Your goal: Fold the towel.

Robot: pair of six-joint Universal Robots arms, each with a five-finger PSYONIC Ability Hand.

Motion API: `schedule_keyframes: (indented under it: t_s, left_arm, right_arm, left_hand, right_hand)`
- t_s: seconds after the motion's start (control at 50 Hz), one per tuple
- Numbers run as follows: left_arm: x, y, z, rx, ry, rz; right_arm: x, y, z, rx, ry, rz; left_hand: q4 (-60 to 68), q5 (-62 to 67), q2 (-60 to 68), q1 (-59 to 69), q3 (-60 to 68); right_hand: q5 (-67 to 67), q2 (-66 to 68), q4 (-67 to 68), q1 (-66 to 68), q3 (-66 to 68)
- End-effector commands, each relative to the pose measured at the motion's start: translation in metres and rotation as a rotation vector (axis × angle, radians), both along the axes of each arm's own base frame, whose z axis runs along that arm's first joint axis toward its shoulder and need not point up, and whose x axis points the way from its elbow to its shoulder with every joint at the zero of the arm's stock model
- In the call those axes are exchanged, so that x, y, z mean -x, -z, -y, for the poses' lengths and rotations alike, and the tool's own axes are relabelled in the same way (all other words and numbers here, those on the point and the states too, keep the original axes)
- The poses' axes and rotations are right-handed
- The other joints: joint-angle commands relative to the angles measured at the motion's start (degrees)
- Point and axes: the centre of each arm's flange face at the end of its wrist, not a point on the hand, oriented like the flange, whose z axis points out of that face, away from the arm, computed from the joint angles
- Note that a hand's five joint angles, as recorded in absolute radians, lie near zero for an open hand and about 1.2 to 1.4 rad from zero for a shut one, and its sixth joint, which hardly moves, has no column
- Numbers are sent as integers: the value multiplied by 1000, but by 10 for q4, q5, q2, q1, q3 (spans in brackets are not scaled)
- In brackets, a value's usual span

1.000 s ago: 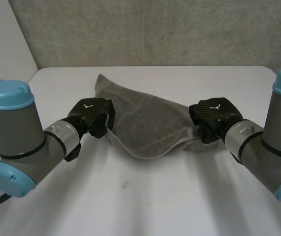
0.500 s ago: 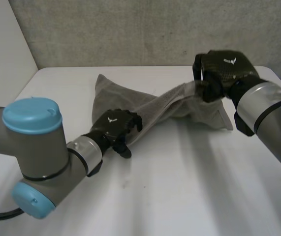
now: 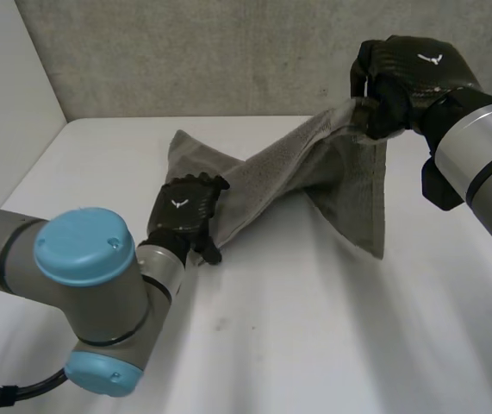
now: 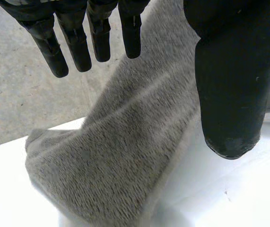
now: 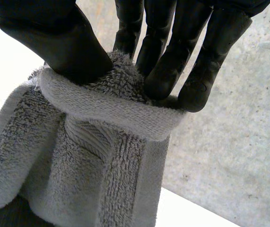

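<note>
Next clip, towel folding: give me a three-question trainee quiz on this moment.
1. True or false: the right hand pinches the towel above the table.
2. Which end of the towel lies on the table? A, the end by the left hand; B, the end in the right hand; C, neither.
3. Fill in: the left hand's fingers are ___ (straight or curled).
Key: 1 true; 2 A; 3 straight.

We see the towel (image 5: 101, 113) as fuzzy looped cloth, ribbed under our matt black right hand (image 5: 45, 33); the table (image 3: 314, 328) smooth.
</note>
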Motion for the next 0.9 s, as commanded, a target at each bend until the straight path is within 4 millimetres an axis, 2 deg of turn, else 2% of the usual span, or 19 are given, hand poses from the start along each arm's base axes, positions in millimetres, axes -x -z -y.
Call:
schedule_keyframes:
  t_s: [0.02, 0.1, 0.24, 0.34, 0.46, 0.54, 0.64, 0.7, 0.76, 0.8, 0.82, 0.86, 0.9]
  left_arm:
    - [10, 18, -11, -41, 39, 15]
    - [13, 24, -20, -57, 58, 23]
    - [14, 25, -19, -72, 47, -17]
    - [17, 23, -8, -51, -11, -99]
    - [20, 20, 14, 31, -143, -174]
    - [21, 27, 23, 42, -177, -179]
    - [21, 52, 32, 12, -198, -141]
    - [20, 55, 34, 7, -204, -135]
    - [12, 57, 44, 7, -238, -128]
    - [-3, 55, 58, 10, -286, -119]
    - [-3, 55, 58, 10, -287, -119]
    - [-17, 47, 71, 24, -329, -109]
    - [-21, 43, 73, 30, -341, -108]
  right_arm:
    - [3, -14, -6, 26, -1, 41]
    - [3, -15, -5, 33, 0, 45]
    - [3, -15, -5, 18, -2, 66]
    - [3, -14, -7, 2, -6, 84]
    - [5, -17, -12, 10, -8, 88]
    - [7, -20, -15, 18, -10, 92]
    - [10, -23, -17, 28, -4, 97]
    - [12, -25, -15, 34, 7, 97]
    - [14, -26, -15, 36, 11, 99]
    - [15, -28, -16, 48, 13, 101]
    - [15, -28, -16, 48, 13, 101]
    - [15, -28, -16, 45, 13, 99]
    - [15, -27, -16, 44, 11, 98]
  left_hand:
    - [16, 21, 18, 14, 17]
    - [15, 19, 16, 12, 15]
    - [8, 12, 9, 5, 9]
    - [15, 19, 16, 12, 15]
    - [31, 36, 33, 29, 32]
    - [45, 49, 46, 42, 46]
    - [78, 83, 80, 76, 79]
    - [95, 100, 97, 93, 96]
    - [119, 123, 120, 116, 120]
    - [169, 174, 170, 166, 170]
    - [169, 174, 171, 167, 170]
    - [208, 212, 209, 205, 209]
    - [243, 247, 244, 240, 244]
  right_hand:
    - [37, 63, 33, 34, 33]
    - [37, 63, 33, 34, 33]
    - [37, 63, 33, 34, 33]
    - [37, 63, 33, 34, 33]
    - [37, 63, 33, 34, 33]
    - [37, 63, 33, 34, 33]
    - [37, 63, 33, 34, 33]
    - [37, 63, 33, 34, 33]
    - [37, 63, 33, 34, 33]
    - [37, 63, 33, 34, 33]
    - [37, 63, 33, 34, 33]
    - [37, 63, 33, 34, 33]
    - [37, 63, 33, 34, 33]
